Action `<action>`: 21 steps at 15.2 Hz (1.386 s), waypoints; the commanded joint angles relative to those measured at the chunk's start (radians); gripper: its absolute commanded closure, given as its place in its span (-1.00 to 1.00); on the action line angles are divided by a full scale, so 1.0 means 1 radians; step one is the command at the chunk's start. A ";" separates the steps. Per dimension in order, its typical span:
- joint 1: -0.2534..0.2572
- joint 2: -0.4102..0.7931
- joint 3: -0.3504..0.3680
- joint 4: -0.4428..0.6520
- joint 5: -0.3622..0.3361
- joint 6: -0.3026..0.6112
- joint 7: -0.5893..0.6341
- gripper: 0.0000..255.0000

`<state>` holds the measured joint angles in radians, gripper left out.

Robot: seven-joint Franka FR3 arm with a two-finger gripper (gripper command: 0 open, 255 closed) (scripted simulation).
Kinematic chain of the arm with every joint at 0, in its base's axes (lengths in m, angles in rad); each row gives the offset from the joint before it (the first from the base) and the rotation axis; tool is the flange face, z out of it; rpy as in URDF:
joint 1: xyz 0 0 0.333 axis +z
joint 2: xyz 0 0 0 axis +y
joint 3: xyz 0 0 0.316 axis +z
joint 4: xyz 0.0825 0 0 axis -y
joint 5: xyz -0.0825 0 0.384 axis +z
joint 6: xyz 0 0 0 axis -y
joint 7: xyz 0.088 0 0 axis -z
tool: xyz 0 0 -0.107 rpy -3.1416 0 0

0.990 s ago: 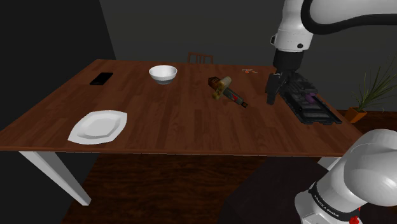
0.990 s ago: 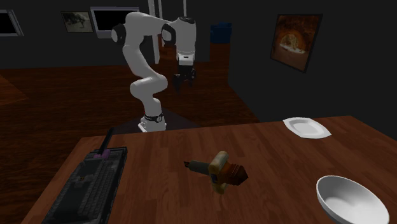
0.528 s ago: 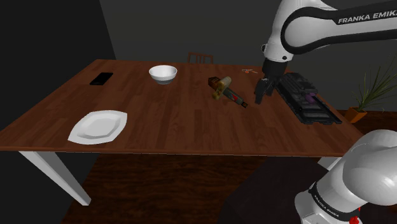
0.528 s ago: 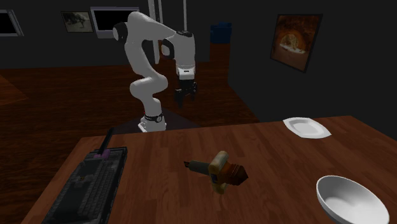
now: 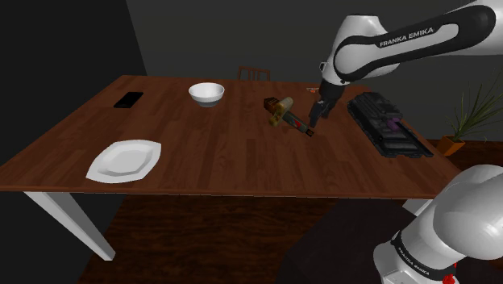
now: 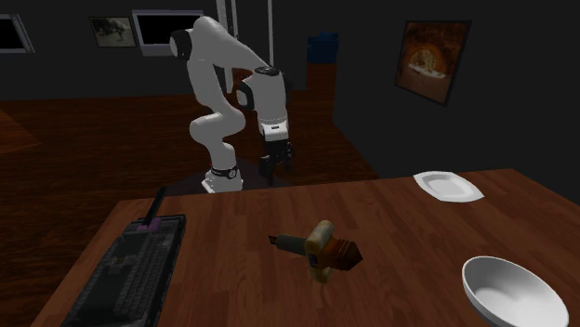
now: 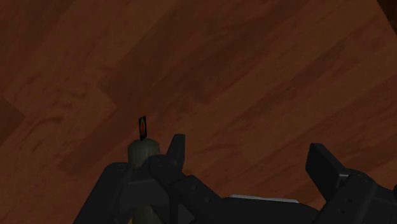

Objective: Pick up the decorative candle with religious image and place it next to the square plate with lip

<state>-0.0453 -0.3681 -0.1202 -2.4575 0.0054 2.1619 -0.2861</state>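
Brown wooden table [image 5: 201, 153] spans the frame. The white plate [image 5: 125, 158] sits lower left, and the candle [image 5: 288, 115] lies on its side right of centre. The pincer [image 5: 316, 117] hovers just beside it, fingers wide apart. Offset like this, a descent could knock the candle and set it rolling.

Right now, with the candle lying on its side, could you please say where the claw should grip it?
Probably mid-body on the candle, from straight above. It lies flat on the table, its long sides free of other things. Turn the open claw so the fingers straddle its narrow width.
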 commanded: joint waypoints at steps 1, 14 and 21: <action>0.003 0.068 -0.018 0.019 0.013 0.079 -0.036 -1.00; -0.013 0.523 -0.084 0.321 0.273 0.376 -0.379 -1.00; -0.036 0.644 -0.058 0.395 0.350 0.438 -0.448 -1.00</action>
<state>-0.0803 0.2644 -0.1811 -2.0642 0.3476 2.5893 -0.7286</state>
